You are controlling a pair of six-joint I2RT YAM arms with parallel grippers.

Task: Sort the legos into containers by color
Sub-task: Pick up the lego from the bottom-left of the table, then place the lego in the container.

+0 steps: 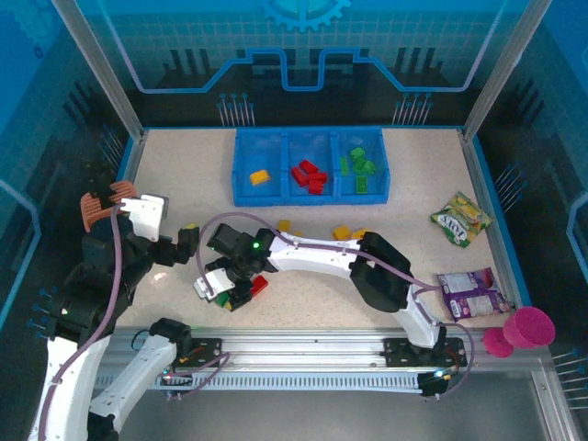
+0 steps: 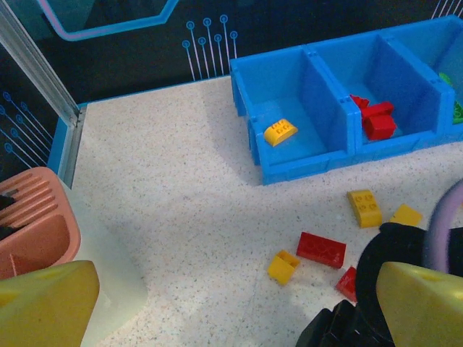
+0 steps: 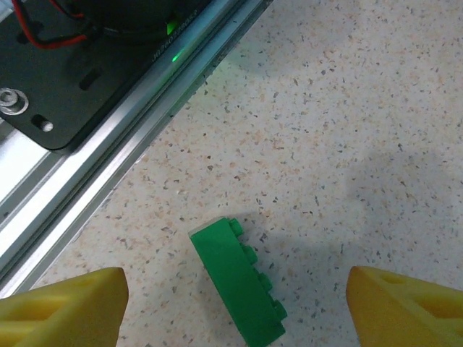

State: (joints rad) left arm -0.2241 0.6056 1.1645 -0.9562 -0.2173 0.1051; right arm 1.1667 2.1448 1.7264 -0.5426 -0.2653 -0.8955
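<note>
Jaws right wide apart, green lego [image 3: 239, 278] between, untouched; jaws left wide, empty.

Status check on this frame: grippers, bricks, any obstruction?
Left gripper open, empty. Right gripper open, straddling small green studded plastic brick on speckled table by metal front rail, not gripped. Nothing blocking it.

Lab test cell: aluminium frame [image 1: 102, 69], blue panels [image 1: 386, 46].

arms [image 1: 322, 259]: white links, black joints | cables [image 1: 114, 266]: lilac | gripper fingers [image 3: 61, 303]: yellow | LED [image 1: 254, 245]: green
</note>
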